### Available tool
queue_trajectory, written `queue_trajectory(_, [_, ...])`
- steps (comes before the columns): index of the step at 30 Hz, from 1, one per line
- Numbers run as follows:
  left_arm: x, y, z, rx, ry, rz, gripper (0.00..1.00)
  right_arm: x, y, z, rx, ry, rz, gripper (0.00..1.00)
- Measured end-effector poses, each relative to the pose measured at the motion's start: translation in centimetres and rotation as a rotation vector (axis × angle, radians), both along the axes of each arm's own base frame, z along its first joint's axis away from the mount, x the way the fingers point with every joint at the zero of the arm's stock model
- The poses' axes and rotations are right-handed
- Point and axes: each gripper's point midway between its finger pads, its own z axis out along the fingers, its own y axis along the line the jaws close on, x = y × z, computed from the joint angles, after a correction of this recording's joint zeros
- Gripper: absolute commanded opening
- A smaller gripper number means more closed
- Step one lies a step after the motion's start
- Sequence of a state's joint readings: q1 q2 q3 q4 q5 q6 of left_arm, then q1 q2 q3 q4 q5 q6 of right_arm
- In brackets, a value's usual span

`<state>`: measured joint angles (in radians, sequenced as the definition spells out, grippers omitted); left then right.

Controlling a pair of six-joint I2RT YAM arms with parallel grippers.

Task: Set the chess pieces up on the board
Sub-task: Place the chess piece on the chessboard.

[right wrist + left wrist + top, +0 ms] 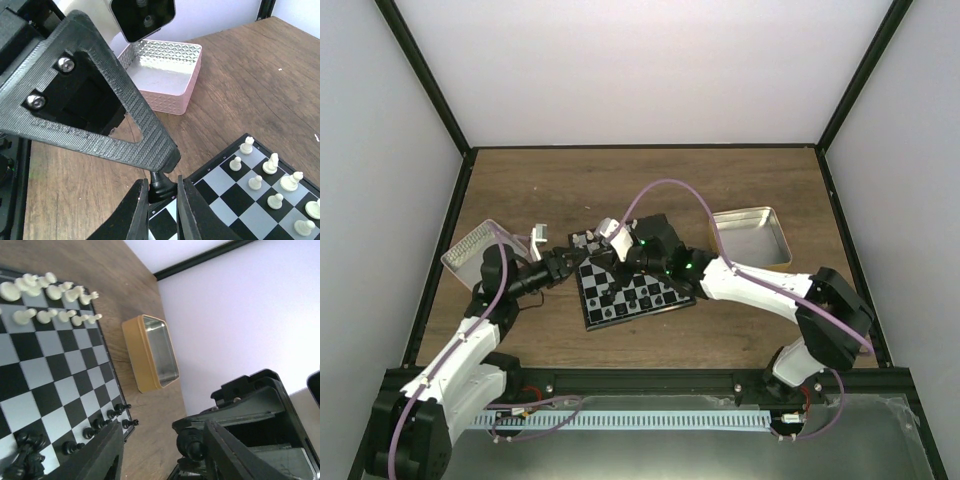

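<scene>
The board point(638, 292) lies at the table's middle, with black chess pieces point(98, 426) along one edge and white pieces point(49, 296) along the opposite one. My right gripper point(164, 189) is shut on a black chess piece point(161, 181), held high over the board's corner point(220, 165). My left gripper point(162, 434) stands open around that same piece point(192, 445). One of its fingers point(125, 125) rests against the piece's top, and the other finger point(95, 455) is well apart. From above, both grippers point(570, 266) point(620, 254) meet at the board's far-left corner.
An open metal tin point(475, 247) sits left of the board, close to the left arm. A second open tin point(752, 236) is at the right, behind the right arm. Black frame posts edge the table.
</scene>
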<state>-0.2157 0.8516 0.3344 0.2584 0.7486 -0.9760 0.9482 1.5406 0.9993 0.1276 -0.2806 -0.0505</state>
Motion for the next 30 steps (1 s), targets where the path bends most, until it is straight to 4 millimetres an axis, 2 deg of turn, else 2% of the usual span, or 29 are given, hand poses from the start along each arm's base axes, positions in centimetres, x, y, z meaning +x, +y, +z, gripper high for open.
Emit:
queue_trajectory(7, [-0.7, -0.7, 1.1, -0.037, -0.027, -0.063, 0.21, -0.5, 0.0, 0.5, 0.023, 0.013, 0.019, 0.1])
queue_trajectory(14, [-1.2, -1.1, 1.2, -0.04, -0.036, -0.106, 0.05, -0.8, -0.1, 0.1, 0.017, 0.027, 0.022, 0.11])
queue_trajectory(16, [-1.2, -1.1, 1.1, -0.04, -0.035, -0.109, 0.04, -0.8, -0.1, 0.0, 0.016, 0.028, 0.022, 0.18])
queue_trajectory(19, [-1.2, -1.1, 1.1, -0.034, -0.042, -0.109, 0.04, -0.8, -0.1, 0.0, 0.016, 0.032, 0.02, 0.38])
queue_trajectory(21, [-1.2, -1.0, 0.7, -0.021, -0.036, -0.102, 0.04, -0.7, -0.1, 0.0, 0.017, 0.029, 0.014, 0.45])
queue_trajectory(25, [-0.6, -0.1, -0.5, 0.07, -0.004, -0.044, 0.04, 0.0, -0.6, -0.4, 0.0, 0.035, -0.045, 0.48])
queue_trajectory(30, [1.0, 1.6, -0.5, 0.236, -0.011, 0.053, 0.04, 1.3, -2.4, -3.1, -0.067, 0.054, -0.172, 0.51])
